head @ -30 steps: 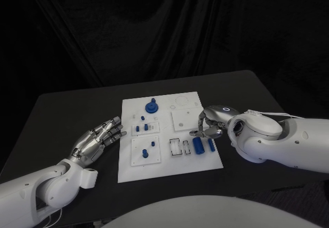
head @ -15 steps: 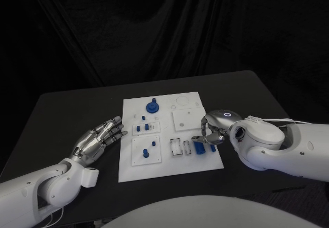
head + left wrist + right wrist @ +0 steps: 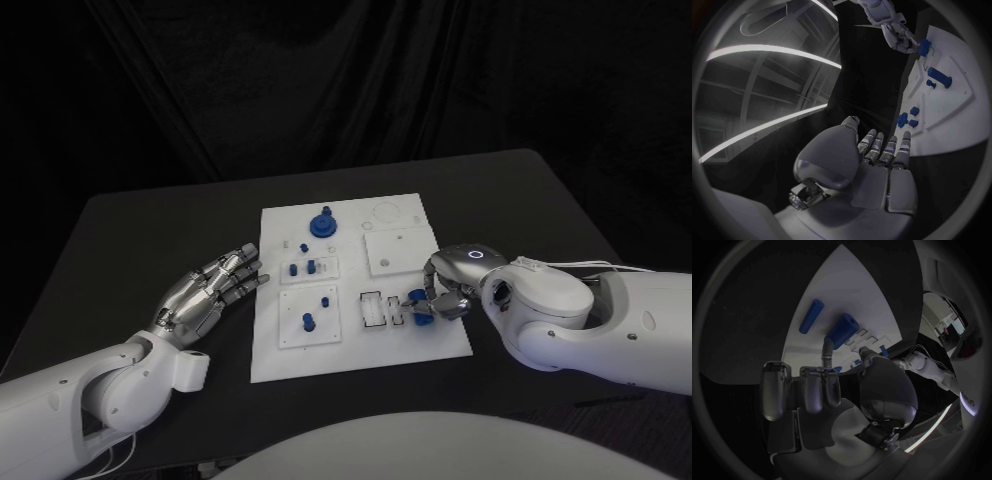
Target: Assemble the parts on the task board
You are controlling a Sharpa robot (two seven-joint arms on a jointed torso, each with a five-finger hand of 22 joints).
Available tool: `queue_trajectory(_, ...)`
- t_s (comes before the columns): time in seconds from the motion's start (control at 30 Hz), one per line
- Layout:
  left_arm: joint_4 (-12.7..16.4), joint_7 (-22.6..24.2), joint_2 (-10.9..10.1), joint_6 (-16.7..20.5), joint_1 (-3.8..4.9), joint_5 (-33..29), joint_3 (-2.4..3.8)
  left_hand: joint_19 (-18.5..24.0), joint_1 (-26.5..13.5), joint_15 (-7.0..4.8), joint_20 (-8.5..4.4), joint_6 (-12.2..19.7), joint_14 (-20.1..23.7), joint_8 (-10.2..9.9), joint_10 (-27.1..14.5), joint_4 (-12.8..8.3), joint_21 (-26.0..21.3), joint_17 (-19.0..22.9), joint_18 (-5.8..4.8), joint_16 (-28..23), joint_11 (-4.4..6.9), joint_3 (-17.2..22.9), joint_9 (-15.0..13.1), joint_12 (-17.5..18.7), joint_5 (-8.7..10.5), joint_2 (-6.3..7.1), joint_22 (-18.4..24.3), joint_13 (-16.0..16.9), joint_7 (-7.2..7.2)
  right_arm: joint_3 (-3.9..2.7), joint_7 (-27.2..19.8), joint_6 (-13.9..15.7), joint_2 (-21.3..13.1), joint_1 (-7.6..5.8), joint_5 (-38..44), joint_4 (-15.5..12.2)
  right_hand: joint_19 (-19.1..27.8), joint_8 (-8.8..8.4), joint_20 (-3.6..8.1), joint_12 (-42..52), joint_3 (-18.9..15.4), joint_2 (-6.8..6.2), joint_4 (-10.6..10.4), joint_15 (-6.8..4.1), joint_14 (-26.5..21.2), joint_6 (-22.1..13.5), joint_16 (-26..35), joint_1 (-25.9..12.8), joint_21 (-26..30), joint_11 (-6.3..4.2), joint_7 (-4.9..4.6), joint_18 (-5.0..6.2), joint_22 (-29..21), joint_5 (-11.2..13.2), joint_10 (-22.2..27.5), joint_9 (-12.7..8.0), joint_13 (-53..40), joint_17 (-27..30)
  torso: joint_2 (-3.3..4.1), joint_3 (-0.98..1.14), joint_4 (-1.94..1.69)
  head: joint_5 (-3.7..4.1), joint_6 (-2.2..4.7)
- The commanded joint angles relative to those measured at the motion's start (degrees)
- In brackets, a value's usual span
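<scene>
At the centre of the head view, the black table (image 3: pixel 159 225) is carrying the white task board (image 3: pixel 389 215), with the two arms entering from the lower corners. Lower right, the right hand (image 3: pixel 450 285) is reaching over the board's right edge, its fingers (image 3: pixel 826 352) closing round a thick blue cylinder (image 3: pixel 421 308); the right wrist view shows a fingertip but not yet the thumb at this hollow-ended cylinder (image 3: pixel 842 330), which is not yet pinched or lifted. A slimmer blue peg (image 3: pixel 811 316) is lying on the board just beside it. Left of centre, the left hand (image 3: pixel 214 288) is hovering above the table beside the board, fingers (image 3: pixel 879 150) extended side by side and holding nothing. Smaller blue parts are standing in the recessed plates at mid-board (image 3: pixel 306 268) and the large blue knob (image 3: pixel 320 222) near the upper edge. For the step in hand, judged as grasping the cylinder, the pinch should sit near its middle, keeping the neighbouring peg undisturbed and the axis aligned with the empty slots (image 3: pixel 372 308) beside it.
</scene>
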State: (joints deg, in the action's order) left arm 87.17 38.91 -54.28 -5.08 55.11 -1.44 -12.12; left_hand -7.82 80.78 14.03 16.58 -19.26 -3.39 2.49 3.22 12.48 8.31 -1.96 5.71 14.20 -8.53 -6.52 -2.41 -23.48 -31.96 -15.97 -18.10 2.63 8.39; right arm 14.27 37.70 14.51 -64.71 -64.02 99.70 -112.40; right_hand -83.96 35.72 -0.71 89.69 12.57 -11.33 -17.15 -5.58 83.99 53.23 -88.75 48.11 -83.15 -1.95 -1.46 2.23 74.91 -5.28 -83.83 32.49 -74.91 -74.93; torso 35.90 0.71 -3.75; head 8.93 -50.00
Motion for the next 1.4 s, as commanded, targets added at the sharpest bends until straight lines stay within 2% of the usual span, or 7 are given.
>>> queue_trajectory(0.03,0.01,4.58,0.18,-0.5,-0.08,-0.23,0.03,-0.22,0.54,-0.15,0.14,-0.22,0.33,0.29,0.1,0.04,-0.16,-0.07,0.24,0.21,-0.19,0.43,-0.06,-0.4,-0.2,0.16,-0.05,0.05,0.77,-0.02,1.49,-2.46,0.28,0.29,0.88,0.22,-3.47,-0.05,0.37,0.31,-0.2,-0.12,-0.03,-0.47,5.39,0.41,0.01,-0.45,-0.1,-0.4,0.04,-0.52,12.86,0.24,-6.17,0.1,-15.09,-11.96,0.0,0.0,-0.01,0.01,0.0)
queue_trajectory(0.37,-0.07,4.27,0.25,-0.6,-0.08,-0.23,0.03,-0.2,0.57,-0.21,0.14,-0.21,0.34,0.29,0.15,0.01,-0.19,-0.07,0.26,0.2,-0.43,0.56,-0.05,-0.42,-0.24,0.2,0.02,0.05,0.82,-0.01,1.67,-4.26,1.16,0.87,0.88,1.2,-3.03,-1.27,0.37,0.31,1.82,1.9,0.07,-0.45,5.12,0.28,0.56,0.44,0.77,-0.32,-0.05,-0.29,12.53,-3.41,-6.17,0.63,-15.09,-10.72,0.01,0.0,0.0,-0.23,0.0)
queue_trajectory(0.5,-0.13,4.13,0.27,-0.63,-0.08,-0.23,0.03,-0.2,0.57,-0.21,0.14,-0.21,0.34,0.29,0.15,0.01,-0.19,-0.07,0.26,0.2,-0.43,0.56,-0.05,-0.42,-0.24,0.2,0.02,0.05,0.82,-0.01,1.71,-4.64,1.57,1.26,0.88,1.93,-2.8,-2.31,0.3,0.31,3.11,2.9,0.14,-0.37,4.98,0.28,0.91,1.72,1.22,-0.27,-0.12,-0.18,12.37,-7.49,-6.17,0.85,-15.09,-9.98,0.01,0.0,-0.01,-0.3,0.0)
queue_trajectory(0.8,-0.15,3.75,0.27,-0.71,-0.08,-0.23,0.03,-0.19,0.59,-0.26,0.14,-0.33,0.34,0.31,0.19,-0.01,-0.19,-0.07,0.27,0.23,-0.58,0.63,-0.06,-0.55,-0.25,0.25,0.04,0.06,0.96,-0.02,1.78,-4.72,2.39,1.85,0.8,3.37,-2.57,-3.46,0.24,0.31,5.12,4.03,0.32,-0.35,4.82,0.34,1.34,4.31,1.72,-0.27,-0.12,-0.05,12.2,-12.43,-6.17,1.35,-15.09,-9.09,0.0,0.0,0.0,-0.5,0.0)
queue_trajectory(1.2,-0.25,3.29,0.44,-1.1,-0.08,-0.23,0.03,-0.2,0.24,-0.31,0.16,-0.87,0.36,0.4,0.3,0.4,-0.2,-0.07,0.34,0.34,-0.95,0.69,-0.1,-0.77,0.19,0.38,0.07,0.06,1.56,-0.03,1.47,-2.67,3.5,2.06,-1.82,4.92,-2.49,-4.54,0.12,0.31,6.81,3.0,0.54,-0.22,4.76,-0.13,1.59,8.67,1.97,-0.15,-0.29,0.0,12.13,-20.57,-6.17,2.39,-15.09,-8.64,0.0,0.0,0.0,-0.6,0.0)
queue_trajectory(1.33,-0.28,3.17,0.44,-1.2,-0.08,-0.23,0.03,-0.21,0.22,-0.35,0.16,-1.01,0.35,0.43,0.33,0.43,-0.2,-0.07,0.35,0.38,-1.03,0.72,-0.12,-0.81,0.17,0.39,0.06,0.06,1.66,-0.03,0.93,-1.03,3.69,2.1,-3.43,5.05,-2.75,-3.62,0.37,0.31,7.95,1.21,2.3,-0.58,4.9,0.12,1.3,13.75,1.38,-0.57,0.2,-0.13,12.33,-27.51,-6.17,3.71,-15.09,-9.25,0.0,0.01,-0.01,-0.68,0.0)
queue_trajectory(1.4,-0.29,3.15,0.43,-1.22,-0.08,-0.23,0.03,-0.21,0.22,-0.35,0.16,-1.01,0.35,0.43,0.33,0.43,-0.2,-0.07,0.35,0.38,-1.03,0.72,-0.12,-0.81,0.17,0.39,0.06,0.06,1.66,-0.03,0.4,0.16,3.65,2.12,-5.02,4.96,-2.82,-3.26,0.49,0.31,8.32,0.86,2.96,-0.76,4.95,0.16,1.19,15.28,1.21,-0.69,0.38,-0.17,12.39,-29.06,-6.17,4.18,-15.09,-9.5,0.0,0.01,0.0,-0.69,0.0)
